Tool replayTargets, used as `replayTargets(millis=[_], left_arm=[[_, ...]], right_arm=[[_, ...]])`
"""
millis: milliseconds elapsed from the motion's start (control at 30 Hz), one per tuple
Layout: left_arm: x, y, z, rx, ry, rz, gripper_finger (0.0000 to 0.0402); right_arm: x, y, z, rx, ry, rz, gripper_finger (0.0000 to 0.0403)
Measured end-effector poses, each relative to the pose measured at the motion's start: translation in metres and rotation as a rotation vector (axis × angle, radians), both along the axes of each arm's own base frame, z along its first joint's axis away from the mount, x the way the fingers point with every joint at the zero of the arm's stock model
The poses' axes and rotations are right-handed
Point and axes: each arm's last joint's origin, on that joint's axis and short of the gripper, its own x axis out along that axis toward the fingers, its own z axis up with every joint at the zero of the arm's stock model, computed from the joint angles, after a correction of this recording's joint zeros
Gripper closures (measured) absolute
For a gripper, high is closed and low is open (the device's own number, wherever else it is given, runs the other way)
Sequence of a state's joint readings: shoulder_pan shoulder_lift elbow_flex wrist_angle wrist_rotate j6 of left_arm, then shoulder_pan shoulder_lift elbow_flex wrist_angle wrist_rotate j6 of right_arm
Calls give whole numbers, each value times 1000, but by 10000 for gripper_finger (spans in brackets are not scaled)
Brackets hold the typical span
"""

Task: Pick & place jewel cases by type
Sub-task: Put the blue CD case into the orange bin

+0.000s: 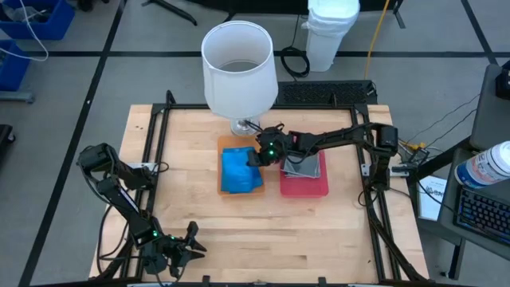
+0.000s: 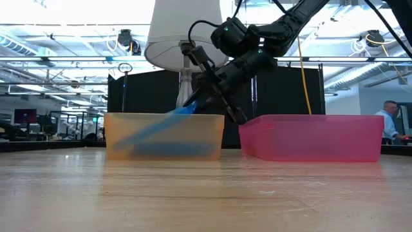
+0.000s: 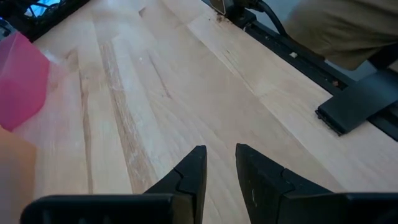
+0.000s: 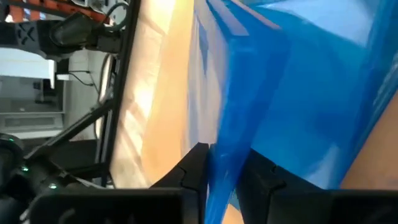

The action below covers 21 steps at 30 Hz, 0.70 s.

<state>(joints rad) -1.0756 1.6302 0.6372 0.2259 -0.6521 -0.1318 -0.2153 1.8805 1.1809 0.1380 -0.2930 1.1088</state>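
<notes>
Nearest the front edge, the left gripper (image 1: pixel 190 239) was parked low over bare wood at the table's (image 1: pixel 335 231) front-left corner, well away from everything. Its wrist view showed the two fingers (image 3: pixel 189 177) a little apart with nothing between them, just tabletop underneath.

Further back, in the middle of the table, sat the orange tray (image 1: pixel 224 190) and the red tray (image 1: pixel 303 190) side by side, with a small gap between them. The orange one had blue jewel cases (image 1: pixel 241 171) piled in it, and the red one had the grey jewel cases (image 1: pixel 303 166) stacked toward its back.

The right gripper (image 1: pixel 256 156) reached in from the right side, across the red tray, and sat at the orange tray's right rim. It was clamped on the edge of a blue jewel case (image 4: pixel 261 93), the fingers (image 4: pixel 196 168) pinching it on both sides. From the low view that case (image 2: pixel 183 110) was tilted, its held end up above the tray's wall (image 2: pixel 164 135) and the rest sloping down inside.

Behind the trays stood a white lamp (image 1: pixel 238 68).
</notes>
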Motion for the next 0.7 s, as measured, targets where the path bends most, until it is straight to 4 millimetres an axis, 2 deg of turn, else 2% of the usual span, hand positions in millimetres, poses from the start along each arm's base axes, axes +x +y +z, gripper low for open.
replayTargets(millis=[400,700], left_arm=[[-1,1,-1,-9,13,15,309],[-1,1,-1,-10,13,16,309]], right_arm=[[-3,3,2,-81,14,65,313],[-6,4,1,-99,47,77,249]])
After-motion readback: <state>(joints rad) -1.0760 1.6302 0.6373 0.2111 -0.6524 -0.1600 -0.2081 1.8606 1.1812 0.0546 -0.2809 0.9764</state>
